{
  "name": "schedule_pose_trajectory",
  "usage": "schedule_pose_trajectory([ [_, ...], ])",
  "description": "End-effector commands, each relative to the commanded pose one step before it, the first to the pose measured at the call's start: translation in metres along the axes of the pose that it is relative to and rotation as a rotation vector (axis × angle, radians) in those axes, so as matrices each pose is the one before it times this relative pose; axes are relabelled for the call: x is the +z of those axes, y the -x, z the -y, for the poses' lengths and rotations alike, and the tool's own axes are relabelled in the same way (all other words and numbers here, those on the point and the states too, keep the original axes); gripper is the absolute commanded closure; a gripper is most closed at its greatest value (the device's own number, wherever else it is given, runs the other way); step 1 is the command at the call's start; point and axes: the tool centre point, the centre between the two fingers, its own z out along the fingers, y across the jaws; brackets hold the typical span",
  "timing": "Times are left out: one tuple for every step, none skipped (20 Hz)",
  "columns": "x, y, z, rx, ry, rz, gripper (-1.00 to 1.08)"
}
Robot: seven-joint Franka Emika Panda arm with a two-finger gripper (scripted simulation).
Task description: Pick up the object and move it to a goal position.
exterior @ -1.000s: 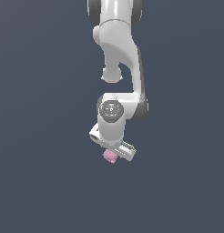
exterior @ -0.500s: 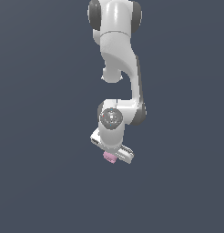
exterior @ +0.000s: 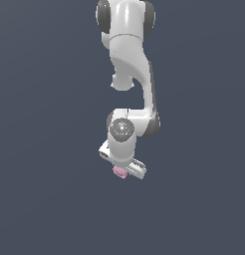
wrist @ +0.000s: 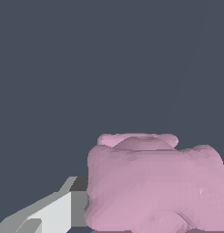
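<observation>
Gripper [exterior: 122, 168] at the low end of the white arm [exterior: 128, 60], pointing down, body tilted so its side toward the exterior view's right sits lower. Pale-pink lumpy object [exterior: 119, 172] pokes out directly beneath the gripper body, touching it, much smaller than the hand. Wrist view: object [wrist: 152, 184] fills the near field, one grey-white finger [wrist: 59, 211] pressed flat against its side; opposite finger hidden behind the block. Jaws appear clamped on the object, though only one contact shows. Nothing visible under the object; plain dark slate-grey backdrop [exterior: 50, 149] all round, no surface edge discernible.
</observation>
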Motion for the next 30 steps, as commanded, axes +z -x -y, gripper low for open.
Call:
schedule_pose_trajectory([
  [-0.00023,-0.00002,0.00001,-0.00001,-0.00018,-0.00031,1.08],
  [-0.00048,-0.00049,0.00006,0.00035,-0.00042,-0.00081,1.08],
  [-0.00215,-0.00173,-0.00035,0.00187,-0.00179,-0.00331,1.08],
  [-0.00352,-0.00287,-0.00056,0.00309,-0.00294,-0.00543,1.08],
  [-0.00491,-0.00400,-0.00078,0.00431,-0.00410,-0.00756,1.08],
  [-0.00631,-0.00512,-0.00102,0.00553,-0.00526,-0.00971,1.08],
  [-0.00768,-0.00621,-0.00124,0.00672,-0.00640,-0.01181,1.08],
  [-0.00902,-0.00729,-0.00146,0.00789,-0.00751,-0.01386,1.08],
  [-0.01035,-0.00834,-0.00169,0.00905,-0.00862,-0.01590,1.08],
  [-0.01164,-0.00937,-0.00190,0.01017,-0.00970,-0.01787,1.08],
  [-0.01292,-0.01036,-0.00212,0.01127,-0.01076,-0.01981,1.08],
  [-0.01413,-0.01131,-0.00232,0.01232,-0.01177,-0.02165,1.08],
  [-0.01530,-0.01222,-0.00252,0.01333,-0.01275,-0.02343,1.08],
  [-0.01642,-0.01309,-0.00272,0.01430,-0.01369,-0.02514,1.08],
  [-0.01748,-0.01391,-0.00290,0.01522,-0.01458,-0.02674,1.08],
  [-0.01848,-0.01467,-0.00307,0.01609,-0.01543,-0.02825,1.08],
  [-0.01941,-0.01538,-0.00324,0.01690,-0.01622,-0.02966,1.08],
  [-0.02029,-0.01604,-0.00339,0.01766,-0.01696,-0.03098,1.08],
  [-0.02082,-0.01644,-0.00349,0.01813,-0.01743,-0.03178,1.08],
  [-0.02023,-0.01596,-0.00339,0.01765,-0.01697,-0.03087,1.08],
  [-0.01939,-0.01530,-0.00325,0.01695,-0.01631,-0.02958,1.08],
  [-0.01810,-0.01430,-0.00303,0.01586,-0.01527,-0.02763,1.08],
  [-0.01669,-0.01321,-0.00277,0.01464,-0.01409,-0.02548,1.08],
  [-0.01533,-0.01216,-0.00253,0.01347,-0.01297,-0.02344,1.08],
  [-0.01401,-0.01111,-0.00233,0.01236,-0.01189,-0.02140,1.08],
  [-0.01269,-0.01006,-0.00214,0.01126,-0.01082,-0.01935,1.08],
  [-0.01144,-0.00906,-0.00195,0.01021,-0.00980,-0.01743,1.08],
  [-0.01035,-0.00819,-0.00178,0.00927,-0.00889,-0.01575,1.08],
  [-0.00930,-0.00737,-0.00160,0.00835,-0.00800,-0.01415,1.08],
  [-0.00824,-0.00655,-0.00141,0.00741,-0.00710,-0.01256,1.08],
])
